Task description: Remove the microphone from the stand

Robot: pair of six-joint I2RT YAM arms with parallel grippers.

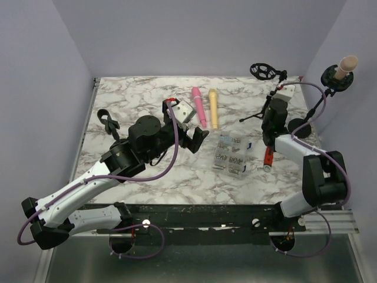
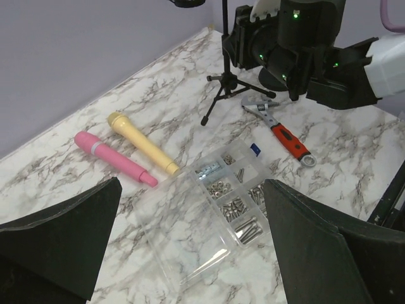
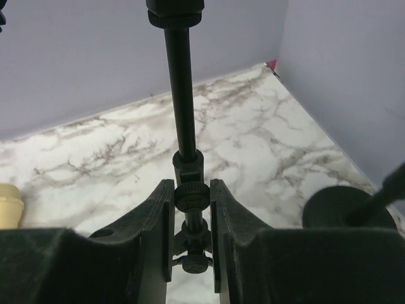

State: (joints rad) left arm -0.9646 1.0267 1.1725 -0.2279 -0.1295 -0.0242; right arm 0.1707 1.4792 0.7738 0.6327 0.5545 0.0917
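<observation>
Microphone (image 1: pixel 346 63), beige, sits at the upper right of the overhead view, tilted up and rightward in its round-based stand (image 1: pixel 301 131), nearer my right arm. In the left wrist view, my left claw (image 2: pixel 191 189) gapes empty above the parts box (image 2: pixel 237 209). In the right wrist view, my right claw (image 3: pixel 191 209) is clamped on the tripod pole (image 3: pixel 181 95); the microphone, I judge, lies off-frame to the right.

The left arm (image 1: pixel 76 191) and right arm (image 1: pixel 291 144) have white link shells and black joint housings. A purple cable (image 1: pixel 177 141) loops along each. The left fingers (image 2: pixel 57 247) are broad, matte black wedges; the right fingers (image 3: pixel 158 234) are black with flat inner faces. Green lights (image 2: pixel 295 14) dot the right wrist.
</observation>
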